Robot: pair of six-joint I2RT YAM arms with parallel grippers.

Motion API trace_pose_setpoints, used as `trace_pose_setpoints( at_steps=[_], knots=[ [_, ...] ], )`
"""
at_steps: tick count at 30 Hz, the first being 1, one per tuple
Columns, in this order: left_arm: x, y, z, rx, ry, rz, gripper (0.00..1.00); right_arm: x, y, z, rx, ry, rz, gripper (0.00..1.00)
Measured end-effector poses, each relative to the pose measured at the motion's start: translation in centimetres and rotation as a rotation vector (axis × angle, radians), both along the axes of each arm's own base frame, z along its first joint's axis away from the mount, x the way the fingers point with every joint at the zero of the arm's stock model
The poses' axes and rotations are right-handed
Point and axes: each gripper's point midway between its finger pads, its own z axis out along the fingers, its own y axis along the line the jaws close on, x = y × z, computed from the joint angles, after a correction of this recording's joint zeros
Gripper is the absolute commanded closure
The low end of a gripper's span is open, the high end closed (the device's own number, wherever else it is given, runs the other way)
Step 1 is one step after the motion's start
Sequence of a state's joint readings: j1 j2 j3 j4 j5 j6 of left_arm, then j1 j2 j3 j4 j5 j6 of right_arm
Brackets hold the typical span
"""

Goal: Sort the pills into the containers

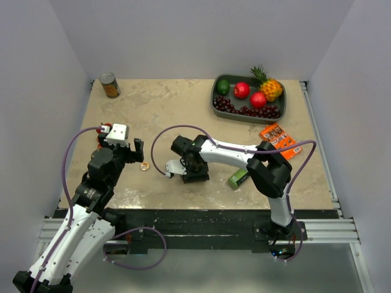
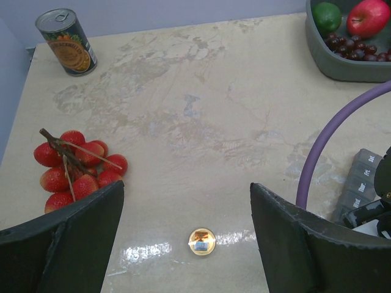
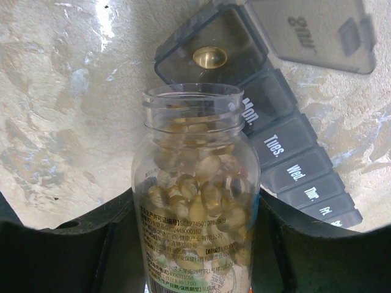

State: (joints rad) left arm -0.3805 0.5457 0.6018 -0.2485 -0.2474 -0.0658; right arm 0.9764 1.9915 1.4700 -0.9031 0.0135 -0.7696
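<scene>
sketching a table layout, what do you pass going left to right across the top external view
tin can → loose jar lid → right end effector → green can → orange packet

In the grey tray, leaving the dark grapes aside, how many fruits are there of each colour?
Green lime: 1
Red round fruits: 2
Yellow-orange pineapple: 1
Total: 4
</scene>
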Motion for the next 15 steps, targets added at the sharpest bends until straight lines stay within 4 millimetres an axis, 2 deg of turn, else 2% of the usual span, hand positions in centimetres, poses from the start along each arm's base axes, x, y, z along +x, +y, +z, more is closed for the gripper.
trace_pose_setpoints(
  at_steps=[15],
  knots=[
    [0.0,0.0,0.0,0.0,0.0,0.0,0.12,0.05,-0.19,0.3,-0.019,-0.012,0.004,0.96]
  ],
)
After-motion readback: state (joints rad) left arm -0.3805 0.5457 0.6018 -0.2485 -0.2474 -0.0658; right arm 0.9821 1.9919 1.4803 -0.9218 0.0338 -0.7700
